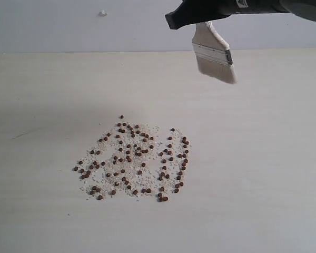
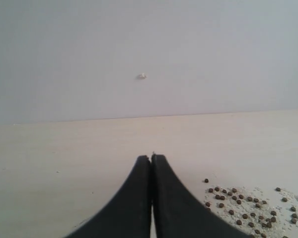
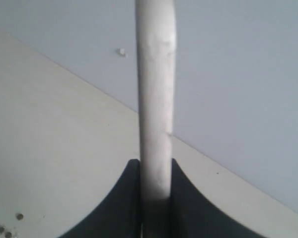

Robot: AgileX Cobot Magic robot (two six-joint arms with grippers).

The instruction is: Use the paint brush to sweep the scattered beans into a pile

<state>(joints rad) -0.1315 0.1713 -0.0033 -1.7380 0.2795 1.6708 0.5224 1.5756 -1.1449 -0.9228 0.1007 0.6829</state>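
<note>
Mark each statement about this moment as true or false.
1. The right gripper is shut on the wide flat paint brush with a pale wooden handle. True.
2. The brush's off-white bristles press on the pale table. False: they hang in the air, clear of it.
3. The left gripper is open around a bean. False: it is shut and empty.
4. The tiny reddish-brown beans lie loosely spread among whitish grains. True.

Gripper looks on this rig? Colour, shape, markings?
Both matte black. The left gripper has smooth jaws, broad at the base, curving to narrow tips; right gripper matches. Exterior view shows a small pale mark on its black body. No cables visible.
</note>
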